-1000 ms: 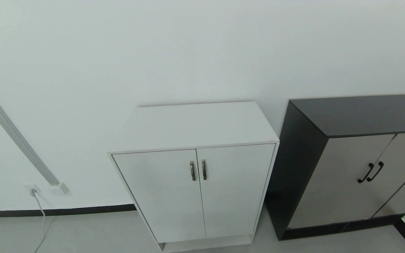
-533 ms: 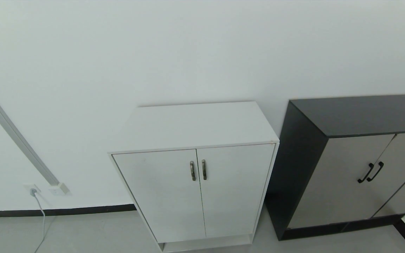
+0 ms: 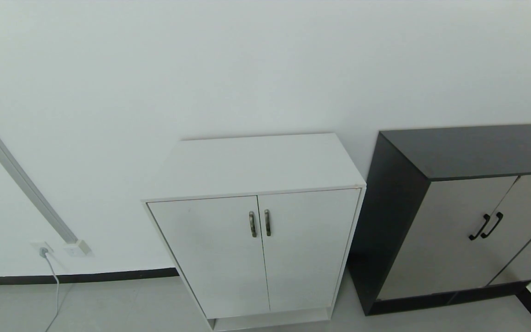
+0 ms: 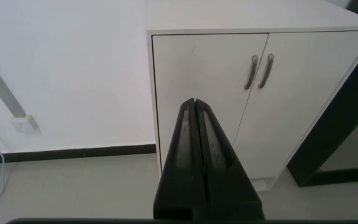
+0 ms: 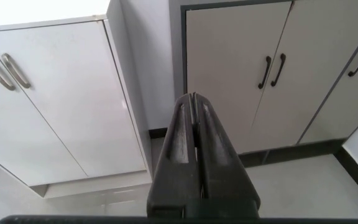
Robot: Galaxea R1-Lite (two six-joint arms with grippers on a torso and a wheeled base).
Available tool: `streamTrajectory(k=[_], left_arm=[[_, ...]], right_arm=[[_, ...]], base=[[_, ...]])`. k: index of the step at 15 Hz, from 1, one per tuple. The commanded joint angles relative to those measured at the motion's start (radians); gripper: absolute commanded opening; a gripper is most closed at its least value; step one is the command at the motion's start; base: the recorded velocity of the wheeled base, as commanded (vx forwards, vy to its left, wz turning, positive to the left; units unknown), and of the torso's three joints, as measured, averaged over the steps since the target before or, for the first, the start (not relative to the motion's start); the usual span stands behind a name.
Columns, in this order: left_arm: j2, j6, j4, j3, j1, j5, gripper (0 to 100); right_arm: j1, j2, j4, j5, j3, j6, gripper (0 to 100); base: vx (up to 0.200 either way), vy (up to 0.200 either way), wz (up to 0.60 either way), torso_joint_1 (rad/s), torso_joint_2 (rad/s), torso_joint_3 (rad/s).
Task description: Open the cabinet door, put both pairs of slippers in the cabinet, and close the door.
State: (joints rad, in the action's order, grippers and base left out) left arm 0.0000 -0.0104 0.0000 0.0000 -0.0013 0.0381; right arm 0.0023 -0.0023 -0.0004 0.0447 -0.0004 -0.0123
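Observation:
A white cabinet [image 3: 256, 221] stands against the wall with both doors closed and two grey metal handles [image 3: 259, 223] side by side at the middle seam. My left gripper [image 4: 194, 106] is shut with nothing in it, held some way in front of the left door [image 4: 204, 99]. The handles [image 4: 258, 70] show beyond it. My right gripper [image 5: 193, 99] is shut and empty too, in front of the gap between the white cabinet's right door [image 5: 67, 99] and the neighbouring dark cabinet [image 5: 272, 74].
A black cabinet with grey doors and black handles [image 3: 459, 216] stands close to the right of the white one. A wall socket with a plugged cable [image 3: 44, 252] and a slanted cable duct [image 3: 16, 175] are at the left. Grey floor [image 3: 122, 304] lies in front.

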Motion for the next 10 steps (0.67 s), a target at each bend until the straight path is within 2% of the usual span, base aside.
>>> streamTrajectory(k=[1,10], left_arm=[[0.000,0.000,0.000,0.000,0.000,0.000,0],[0.000,0.000,0.000,0.000,0.000,0.000,0]], right_arm=[[0.001,0.002,0.000,0.000,0.000,0.002,0],[0.001,0.002,0.000,0.000,0.000,0.002,0]], base=[[0.000,0.000,0.00,0.000,0.00,0.000],[0.000,0.000,0.00,0.000,0.00,0.000]])
